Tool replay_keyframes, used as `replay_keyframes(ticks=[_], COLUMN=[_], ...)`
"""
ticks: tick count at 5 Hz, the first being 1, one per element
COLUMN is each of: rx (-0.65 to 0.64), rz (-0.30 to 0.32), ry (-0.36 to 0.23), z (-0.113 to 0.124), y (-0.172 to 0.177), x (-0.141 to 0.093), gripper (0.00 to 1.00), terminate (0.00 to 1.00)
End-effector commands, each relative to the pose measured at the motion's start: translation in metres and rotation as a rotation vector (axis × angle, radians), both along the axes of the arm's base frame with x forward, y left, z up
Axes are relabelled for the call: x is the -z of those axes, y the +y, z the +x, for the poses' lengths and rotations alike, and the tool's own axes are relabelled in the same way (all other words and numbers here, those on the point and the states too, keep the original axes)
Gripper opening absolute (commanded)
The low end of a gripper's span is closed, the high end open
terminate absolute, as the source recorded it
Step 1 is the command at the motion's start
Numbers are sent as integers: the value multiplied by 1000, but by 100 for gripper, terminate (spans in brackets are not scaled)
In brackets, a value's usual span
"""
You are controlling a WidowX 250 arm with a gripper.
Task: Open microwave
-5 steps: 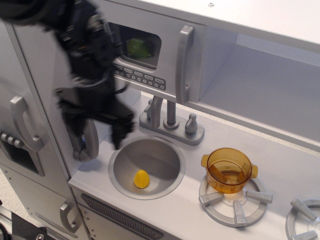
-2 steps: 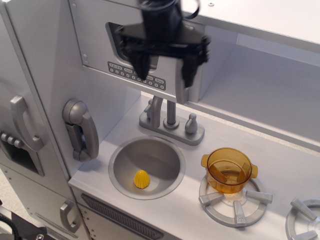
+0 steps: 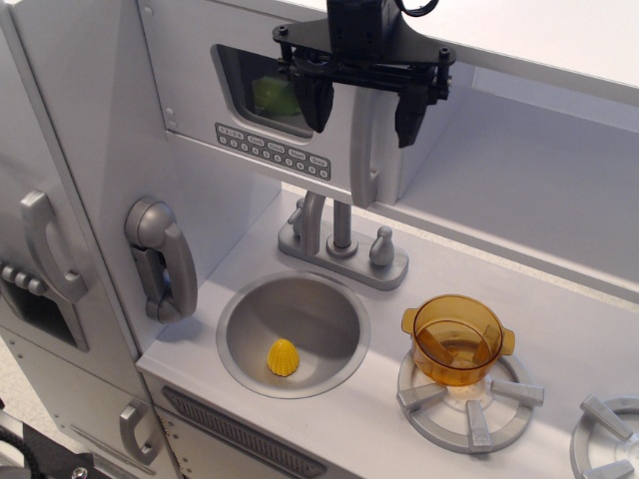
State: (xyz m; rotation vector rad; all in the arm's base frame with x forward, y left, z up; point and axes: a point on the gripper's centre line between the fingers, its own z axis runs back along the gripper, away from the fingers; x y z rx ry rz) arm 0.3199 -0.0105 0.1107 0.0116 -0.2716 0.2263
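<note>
The microwave (image 3: 200,90) is the light-grey box at the top of the toy kitchen. Its door is closed, with a dark rounded window (image 3: 262,92) showing something green inside, a row of keypad buttons (image 3: 272,152) and a long vertical grey handle (image 3: 365,150) on its right edge. My black gripper (image 3: 363,118) hangs in front of the door's upper right. It is open, with one finger (image 3: 319,103) left of the handle and the other (image 3: 409,115) right of it. The fingers straddle the handle's top without closing on it.
An open shelf cubby (image 3: 519,180) lies right of the microwave. Below are a grey faucet (image 3: 339,239), a round sink (image 3: 245,329) holding a yellow toy (image 3: 284,356), an amber pot (image 3: 457,339) on a burner, and a grey toy phone (image 3: 160,257) at left.
The arm swung from the left side by the phone up and right across the microwave door. The open gripper now straddles the top of the handle, slightly higher and further right than before.
</note>
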Motion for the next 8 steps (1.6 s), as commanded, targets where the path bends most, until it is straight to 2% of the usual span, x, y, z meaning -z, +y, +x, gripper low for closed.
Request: replay_keyframes(ticks=[1,2,4,5,6,7,8], rx=[-29,-17,34,65,103,178,230], rz=[18,21,10,19,22,28,31], ry=[-52,-60,-57,-58,-67,-1,61], z=[23,26,16,0,-29,-56,-76], y=[9,10,13,15,25,39,48], x=[-10,-7,-1,2,-1,-11,-20], gripper=[100,0,0,0,0,0,100], terminate=[0,0,0,0,0,0,0])
